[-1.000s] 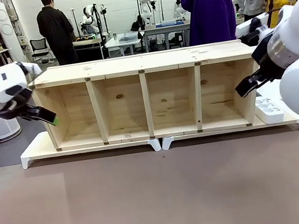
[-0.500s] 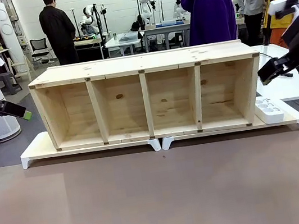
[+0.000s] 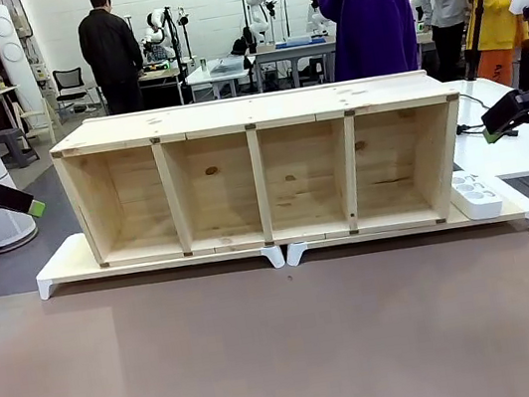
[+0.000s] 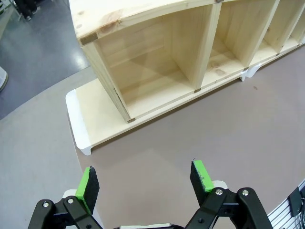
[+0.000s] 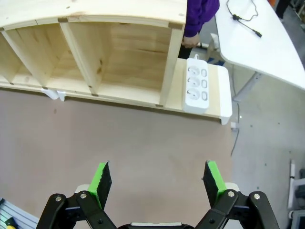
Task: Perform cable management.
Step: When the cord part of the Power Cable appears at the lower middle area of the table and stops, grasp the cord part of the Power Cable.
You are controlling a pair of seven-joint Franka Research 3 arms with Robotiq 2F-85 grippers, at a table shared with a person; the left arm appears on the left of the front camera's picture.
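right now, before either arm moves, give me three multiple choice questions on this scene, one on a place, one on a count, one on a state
1. Where does the thin black cable lie?
A) inside a shelf compartment
B) on the white side table
C) across a white power strip

2. How many open compartments has the long pale wooden shelf?
A) three
B) six
C) four

3. How do the black, green-padded left gripper and right gripper stand?
A) both open and empty
B) both shut on the cable
C) left shut, right open

Answers:
1 B, the cord lies loose on the tabletop beyond the shelf's end.
2 C, three inner uprights divide it into four.
3 A, each pair of green pads stands wide apart with nothing between.
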